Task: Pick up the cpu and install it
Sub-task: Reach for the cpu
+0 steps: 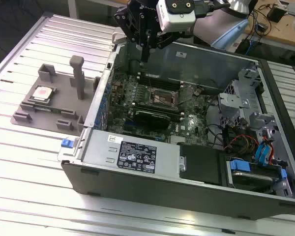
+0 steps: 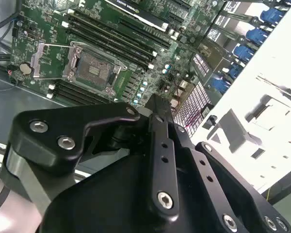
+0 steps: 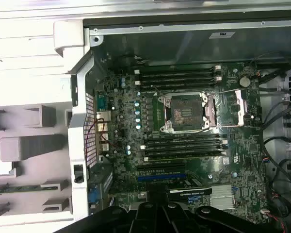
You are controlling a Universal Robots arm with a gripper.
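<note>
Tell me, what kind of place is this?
Probably a robotics lab or workshop: an opened computer case lies on a ribbed metal table, the cpu sits in a gray holder beside it, and the gripper hangs above the case.

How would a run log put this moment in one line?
gripper: above open case | cpu: on grey tray | socket: empty

The cpu [image 1: 42, 93] — small silver square, pale-rimmed, flat on the grey holder [image 1: 54, 118], exterior view's left.

We saw the chip [image 1: 41, 93] clear from above, a tall post [image 1: 77, 73] near it, and the case wall [image 1: 100, 96] between it and the socket [image 1: 160, 98].
</note>
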